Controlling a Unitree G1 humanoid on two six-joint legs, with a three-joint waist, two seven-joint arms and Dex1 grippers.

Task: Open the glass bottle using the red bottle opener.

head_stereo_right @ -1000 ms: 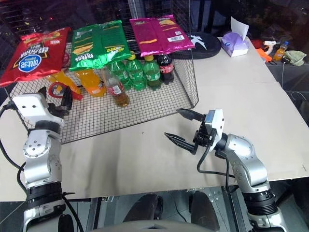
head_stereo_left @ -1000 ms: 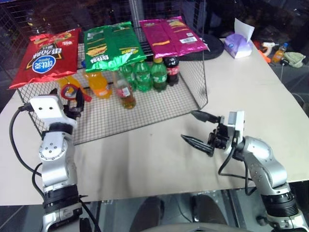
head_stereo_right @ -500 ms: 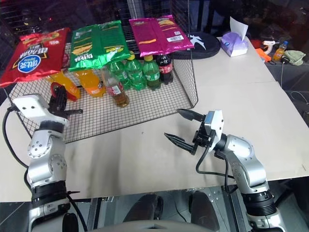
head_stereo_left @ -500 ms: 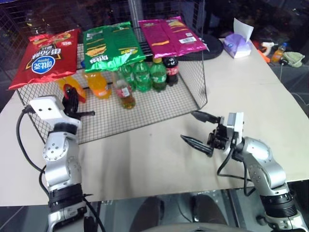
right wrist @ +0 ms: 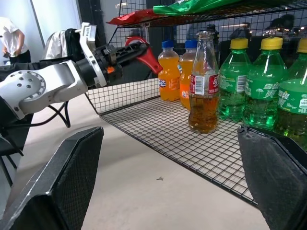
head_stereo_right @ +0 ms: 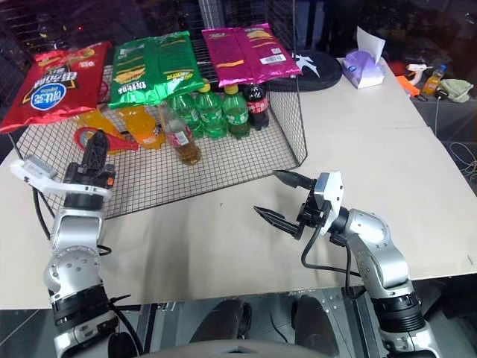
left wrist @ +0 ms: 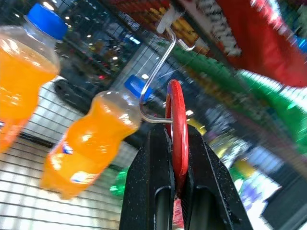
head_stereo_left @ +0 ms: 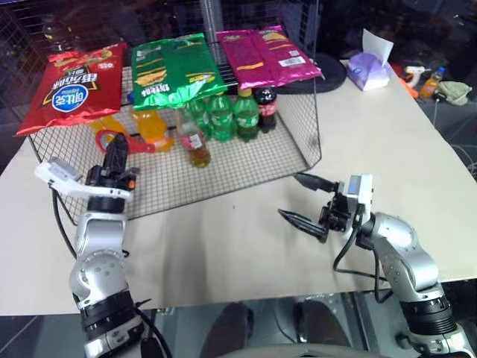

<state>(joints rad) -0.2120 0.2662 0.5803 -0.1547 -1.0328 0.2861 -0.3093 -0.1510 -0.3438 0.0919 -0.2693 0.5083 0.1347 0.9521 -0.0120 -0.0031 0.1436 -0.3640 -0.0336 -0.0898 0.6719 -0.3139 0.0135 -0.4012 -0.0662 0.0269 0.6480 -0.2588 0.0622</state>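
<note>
**One opener, one glass bottle**

The red bottle opener [head_stereo_left: 125, 141] hangs on a wire hook, left hand [head_stereo_left: 117, 154] clamped on it. One glass bottle [head_stereo_left: 195, 143] stands on the wire rack [head_stereo_left: 246, 160] beside two orange sodas, three green bottles and one cola. Three chip bags on top. Right hand [head_stereo_left: 304, 200] gapes empty above the surface [head_stereo_left: 387, 134].

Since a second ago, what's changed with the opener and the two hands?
The left hand has rolled over and closed its fingers on the red bottle opener, which hangs from a wire hook on the rack; before, the fingers stood open around it. The right hand stayed open above the table, and the glass bottle has not moved.
</note>
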